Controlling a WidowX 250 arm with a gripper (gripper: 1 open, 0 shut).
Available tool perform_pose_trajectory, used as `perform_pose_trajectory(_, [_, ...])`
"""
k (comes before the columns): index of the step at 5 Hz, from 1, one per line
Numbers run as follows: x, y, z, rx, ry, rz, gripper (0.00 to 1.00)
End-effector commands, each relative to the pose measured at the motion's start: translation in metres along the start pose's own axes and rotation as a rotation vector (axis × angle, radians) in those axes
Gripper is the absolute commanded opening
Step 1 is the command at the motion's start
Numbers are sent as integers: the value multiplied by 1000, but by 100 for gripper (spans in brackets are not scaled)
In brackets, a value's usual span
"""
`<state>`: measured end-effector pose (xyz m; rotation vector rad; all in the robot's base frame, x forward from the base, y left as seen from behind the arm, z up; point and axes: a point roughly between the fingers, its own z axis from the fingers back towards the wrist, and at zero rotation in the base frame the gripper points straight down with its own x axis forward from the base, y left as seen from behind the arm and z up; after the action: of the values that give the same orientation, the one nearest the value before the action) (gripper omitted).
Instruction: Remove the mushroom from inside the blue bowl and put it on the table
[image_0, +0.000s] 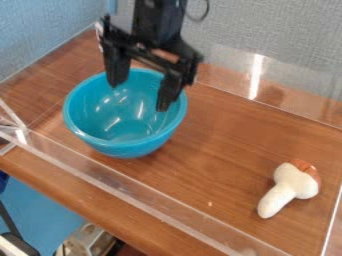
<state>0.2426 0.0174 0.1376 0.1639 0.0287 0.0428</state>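
The mushroom (290, 189), cream stem with a reddish-brown cap, lies on its side on the table (221, 150) at the right, well apart from the bowl. At the left stands the blue bowl (124, 111), with nothing showing inside it. Above the bowl's right half hangs my gripper (143, 83), pointing straight down, its two black fingers wide open with nothing between them. One fingertip (168, 98) is over the bowl's right rim, the other over its back part.
Low clear acrylic walls (147, 190) edge the tabletop along the front and back. Clear triangular brackets (118, 42) stand at the back left corner. A blue-grey wall rises behind.
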Motion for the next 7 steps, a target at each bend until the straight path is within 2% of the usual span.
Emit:
perform_pose_trajectory(1, [11,8,-17,1,-43,-16,100])
perform_pose_trajectory(2, [15,14,-40,3,-43,-51,100])
perform_pose_trajectory(4, [32,29,-69,-1,-26,-20,100])
perform_pose_trajectory(5, [32,26,-68,-2,-29,-50,0])
perform_pose_trajectory(7, [33,24,-57,-1,-45,-82,0])
